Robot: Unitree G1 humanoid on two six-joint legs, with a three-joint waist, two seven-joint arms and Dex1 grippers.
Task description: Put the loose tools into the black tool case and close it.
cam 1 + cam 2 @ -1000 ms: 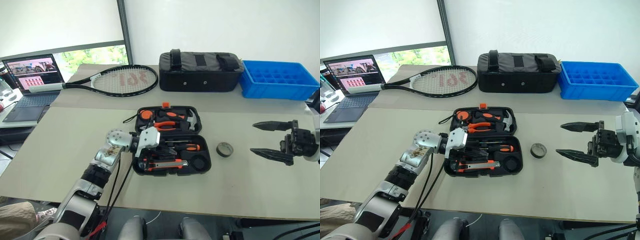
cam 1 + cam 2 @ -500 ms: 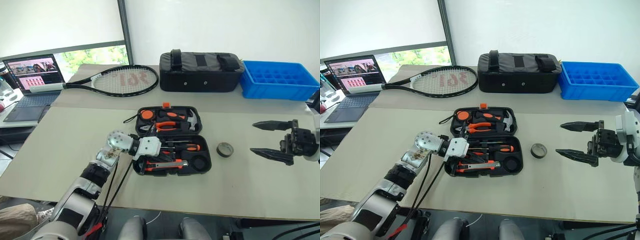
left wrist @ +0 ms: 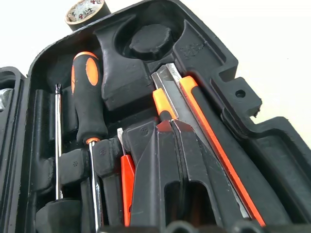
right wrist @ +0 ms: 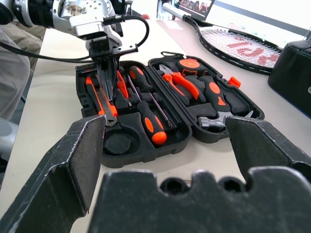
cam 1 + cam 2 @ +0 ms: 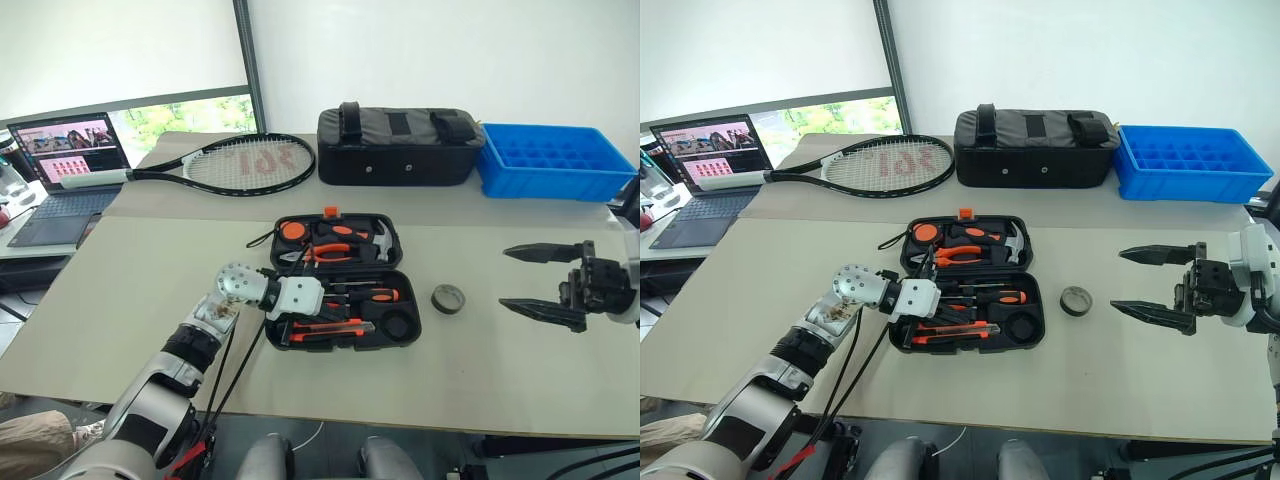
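The black tool case [image 5: 340, 280] lies open at the centre of the frame on the table [image 5: 120, 300], its long axis running left to right, with the screwdrivers and the utility knife [image 3: 194, 111] already seated in the nearer half. The left end effector [image 3: 172, 127] is closed, its tips pressed together over the slots right beside the utility knife, gripping nothing that can be made out. The one tool left outside appears to be the small dark tape roll [image 5: 449, 298], lying flat on the table just right of the case. It sits between the case and the right end effector [image 5: 528, 279], which hangs wide open and empty at the right edge of the frame, its fingers pointing left toward the roll. The right arm is plainly the nearer one for that pick.
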